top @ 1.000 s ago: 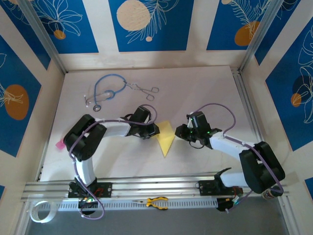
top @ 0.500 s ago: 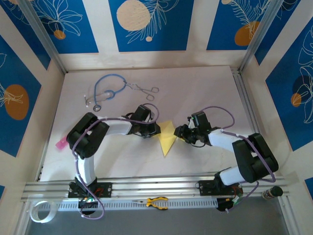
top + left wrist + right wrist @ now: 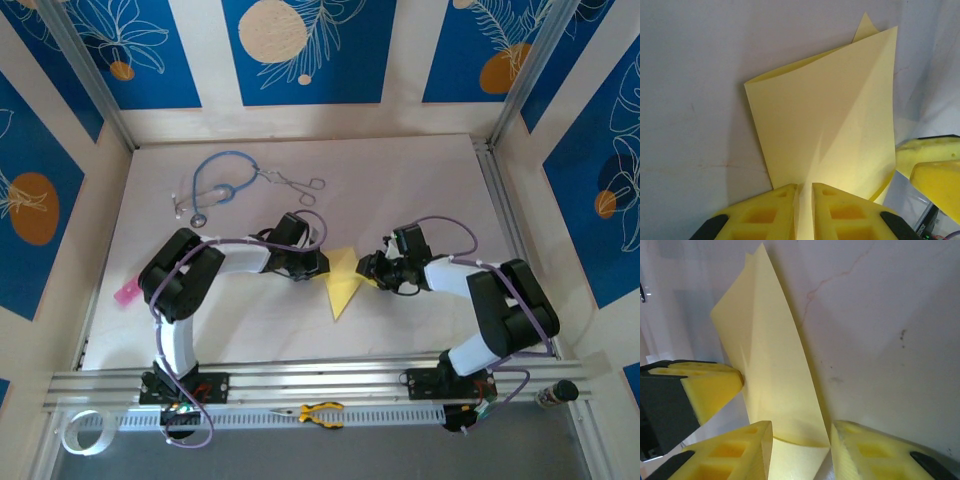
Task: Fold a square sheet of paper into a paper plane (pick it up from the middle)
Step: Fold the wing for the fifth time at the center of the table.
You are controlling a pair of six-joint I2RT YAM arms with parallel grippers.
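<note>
The pale-yellow sheet of paper [image 3: 342, 282] is folded into a pointed kite shape, the rough form of a paper plane, tip toward the near edge. It stands partly lifted off the white table [image 3: 400, 190]. My left gripper [image 3: 322, 268] is shut on its left edge; in the left wrist view the paper [image 3: 830, 125] runs into the narrow slit between the left gripper's [image 3: 805, 189] yellow pads. My right gripper [image 3: 368, 270] is at the paper's right side. In the right wrist view the right gripper [image 3: 801, 436] is open, with a flap of paper [image 3: 770, 370] lying between its spread fingers.
A blue stethoscope [image 3: 215, 185] and metal forceps [image 3: 297, 182] lie at the back left. A small pink object [image 3: 124, 294] sits at the left edge. Yellow-handled pliers [image 3: 320, 413] and a tape roll [image 3: 80, 430] rest by the front rail.
My right arm has folded in and lowered its gripper a little beside the paper, and its jaws have spread. The left gripper has kept its grip and place.
</note>
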